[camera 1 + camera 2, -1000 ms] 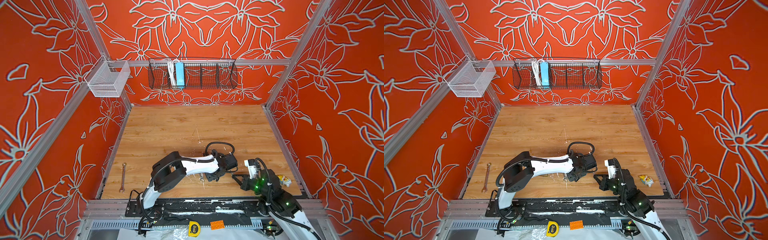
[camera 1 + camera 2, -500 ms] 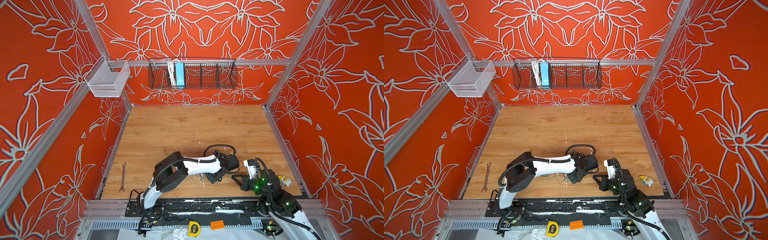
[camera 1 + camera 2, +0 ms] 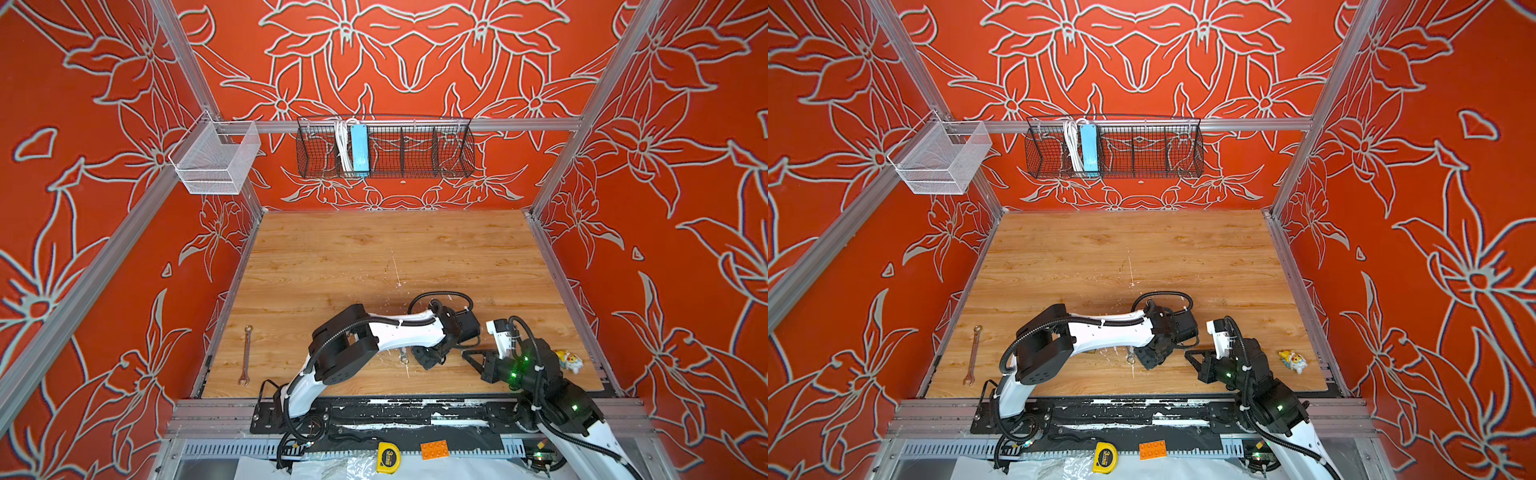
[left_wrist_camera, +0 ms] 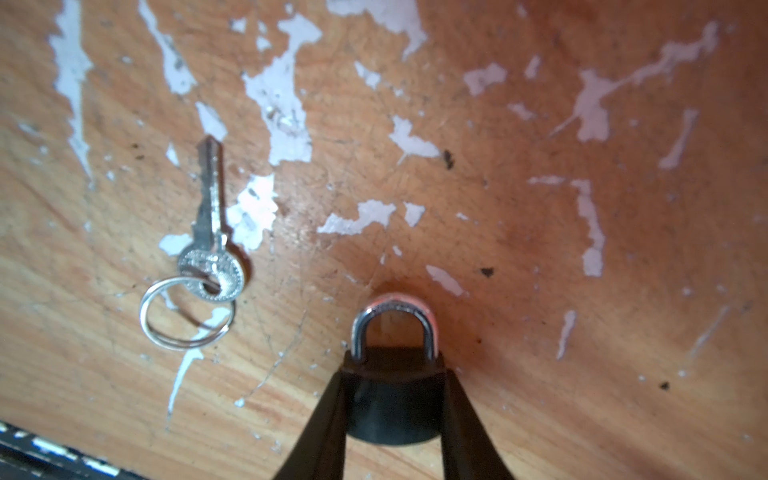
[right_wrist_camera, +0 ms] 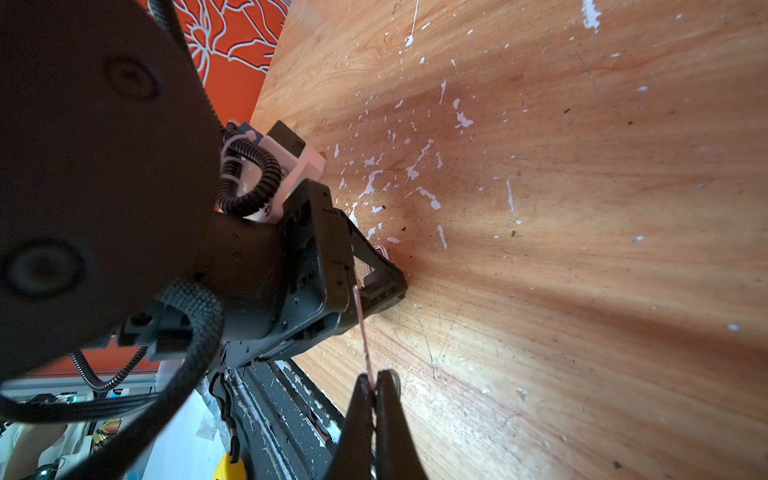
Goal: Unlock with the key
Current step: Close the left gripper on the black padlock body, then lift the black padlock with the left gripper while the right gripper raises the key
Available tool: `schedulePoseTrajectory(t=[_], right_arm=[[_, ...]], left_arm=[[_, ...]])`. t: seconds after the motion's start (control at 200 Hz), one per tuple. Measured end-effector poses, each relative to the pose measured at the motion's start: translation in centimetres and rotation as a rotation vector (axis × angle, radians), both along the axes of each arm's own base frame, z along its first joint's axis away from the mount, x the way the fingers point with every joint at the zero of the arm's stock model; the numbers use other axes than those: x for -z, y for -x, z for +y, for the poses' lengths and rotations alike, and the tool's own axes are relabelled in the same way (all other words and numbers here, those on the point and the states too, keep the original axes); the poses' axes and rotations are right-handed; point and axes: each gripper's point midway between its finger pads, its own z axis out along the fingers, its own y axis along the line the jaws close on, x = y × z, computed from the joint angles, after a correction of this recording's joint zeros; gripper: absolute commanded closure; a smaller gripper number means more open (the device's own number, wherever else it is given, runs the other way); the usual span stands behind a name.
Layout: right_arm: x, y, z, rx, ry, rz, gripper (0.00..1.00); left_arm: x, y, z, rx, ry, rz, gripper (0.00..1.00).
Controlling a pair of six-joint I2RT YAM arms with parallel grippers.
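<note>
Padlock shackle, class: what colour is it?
Shiny silver. The shackle of the padlock shows best in the left wrist view.

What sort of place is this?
Probably a robot test cell: aluminium-framed enclosure with red floral wall panels, two white-and-black robot arms mounted at a wood-grain tabletop front edge, black wire basket hung behind.

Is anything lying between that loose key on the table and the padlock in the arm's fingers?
Nothing visible does: only bare, scuffed table lies between the key and the padlock, which the left end effector grips.
</note>
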Motion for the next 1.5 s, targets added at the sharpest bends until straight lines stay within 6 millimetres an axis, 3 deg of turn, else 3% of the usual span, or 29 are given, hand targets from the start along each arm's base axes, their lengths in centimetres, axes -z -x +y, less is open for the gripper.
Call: schedulePoseTrajectory(t=[0.12, 0.305, 0.405, 0.626, 0.696, 0.776, 0.901, 1.046, 1.146, 1.236, 1.316, 1.401, 1.496], right_arm=[[0.0, 0.0, 0.0, 0.0, 0.0, 0.0, 1.0], [0.0, -0.1, 0.0, 0.004, 0.0, -0.001, 1.0], [-0.1, -0.3, -0.1, 0.013, -0.001, -0.008, 1.0], [0.5, -1.5, -0.8, 0.079, 0.048, 0.003, 1.0], [0.8, -2.2, -0.9, 0.095, 0.082, 0.036, 1.0], [0.3, -3.3, -0.6, 0.098, 0.125, 0.077, 1.0], [-3.4, -7.0, 1.4, 0.068, 0.158, 0.073, 1.0], [-8.3, -12.5, 4.2, 0.053, 0.14, -0.043, 1.0], [-10.0, -15.5, 5.6, 0.059, 0.153, -0.125, 1.0], [-9.6, -17.6, 6.5, 0.067, 0.194, -0.187, 1.0], [-8.6, -18.4, 7.3, 0.057, 0.237, -0.226, 1.0], [-7.9, -18.3, 8.4, 0.03, 0.26, -0.272, 1.0], [-7.5, -17.4, 10.1, -0.018, 0.276, -0.337, 1.0]], left_arm=[[-0.1, -0.1, 0.1, 0.019, -0.004, -0.006, 1.0], [-0.8, -1.8, 1.6, 0.131, -0.062, -0.068, 1.0], [-3.2, -3.9, 3.8, 0.217, -0.082, -0.167, 1.0], [-12.0, -11.1, 8.9, 0.315, 0.117, -0.524, 1.0], [-12.9, -13.3, 11.2, 0.318, 0.19, -0.638, 1.0], [-12.6, -14.7, 13.2, 0.336, 0.253, -0.712, 1.0], [-12.9, -16.5, 13.8, 0.399, 0.316, -0.807, 1.0], [-15.4, -17.1, 12.3, 0.47, 0.41, -0.962, 1.0], [-16.1, -17.0, 12.5, 0.439, 0.444, -1.026, 1.0], [-15.4, -16.8, 13.6, 0.375, 0.442, -1.059, 1.0], [-13.7, -16.3, 14.7, 0.323, 0.429, -1.059, 1.0], [-11.9, -15.7, 15.7, 0.298, 0.398, -1.056, 1.0], [-11.8, -14.9, 15.5, 0.351, 0.35, -1.123, 1.0]])
